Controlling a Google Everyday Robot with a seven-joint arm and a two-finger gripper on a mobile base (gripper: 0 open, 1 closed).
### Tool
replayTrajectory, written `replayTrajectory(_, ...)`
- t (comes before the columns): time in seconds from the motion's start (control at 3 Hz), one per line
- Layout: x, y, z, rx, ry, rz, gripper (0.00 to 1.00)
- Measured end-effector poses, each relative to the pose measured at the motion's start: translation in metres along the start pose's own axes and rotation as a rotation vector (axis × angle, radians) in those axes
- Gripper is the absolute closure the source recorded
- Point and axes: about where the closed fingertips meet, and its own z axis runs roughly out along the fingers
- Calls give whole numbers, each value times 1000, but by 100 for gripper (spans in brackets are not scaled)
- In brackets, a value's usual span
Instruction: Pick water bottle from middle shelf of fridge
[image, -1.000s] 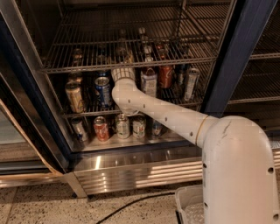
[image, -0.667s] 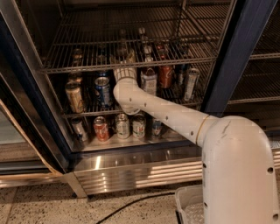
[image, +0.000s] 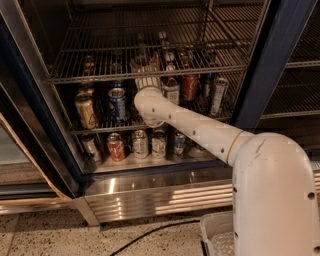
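Dim fridge (image: 272, 60) interior w/ cans: gripper (image: 143, 71) was at middle shelf (image: 90, 78) front rail, by water bottle (image: 136, 63); grip state: couldn't tell.

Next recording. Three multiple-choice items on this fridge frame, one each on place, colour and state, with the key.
1. Where is the gripper? A) inside the fridge, between the blue can and the white-labelled bottle B) on the floor C) above the fridge
2. Colour of the lower can, under the blue can? A) green B) red C) purple
3. The fridge bay facing the robot is: A) shut B) open C) taped over
Key: 1 A, the gripper sits between those two; 2 B, the lower can is red; 3 B, the arm reaches inside.
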Motion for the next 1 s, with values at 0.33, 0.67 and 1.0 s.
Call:
replayTrajectory(0.33,0,1,0,-1,0,0,49)
replayTrajectory(0.67,2,34,-5,-49,12,18,47)
replayTrajectory(1.0,2,34,-5,-49,12,18,46)
